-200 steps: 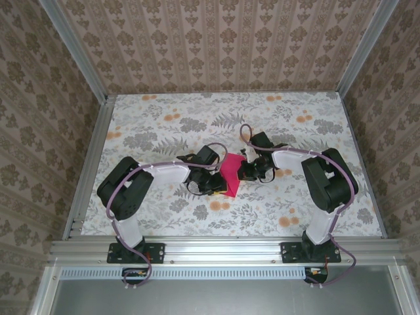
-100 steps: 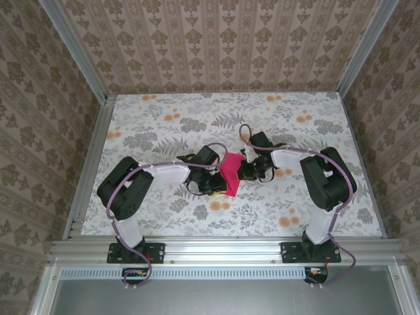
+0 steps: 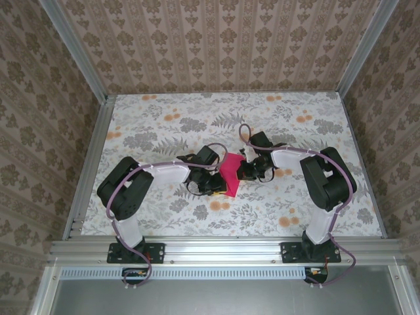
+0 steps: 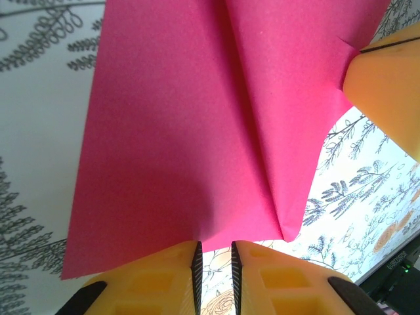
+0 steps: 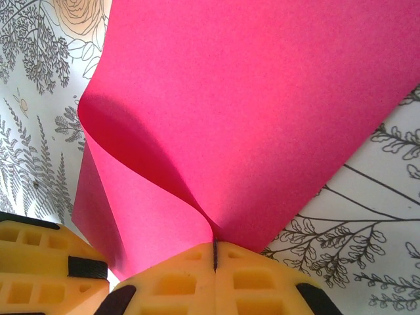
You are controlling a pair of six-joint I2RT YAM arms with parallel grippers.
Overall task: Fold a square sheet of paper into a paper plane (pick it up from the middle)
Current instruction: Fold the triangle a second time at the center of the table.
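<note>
The square sheet of paper (image 3: 230, 172), magenta-pink, sits at the table's middle between my two grippers, bent up off the cloth. In the left wrist view the paper (image 4: 197, 118) carries a long crease, and its lower edge ends right at the tips of my left gripper (image 4: 214, 246). That gripper's jaws stand a narrow gap apart with tablecloth showing between them. My right gripper (image 5: 214, 244) is shut on a curled fold of the paper (image 5: 262, 98). From above, the left gripper (image 3: 215, 181) and right gripper (image 3: 247, 169) flank the sheet.
A flower-print tablecloth (image 3: 197, 118) covers the table inside patterned walls and an aluminium frame (image 3: 223, 248). The right gripper's yellow finger (image 4: 387, 79) touches the sheet's upper right corner in the left wrist view.
</note>
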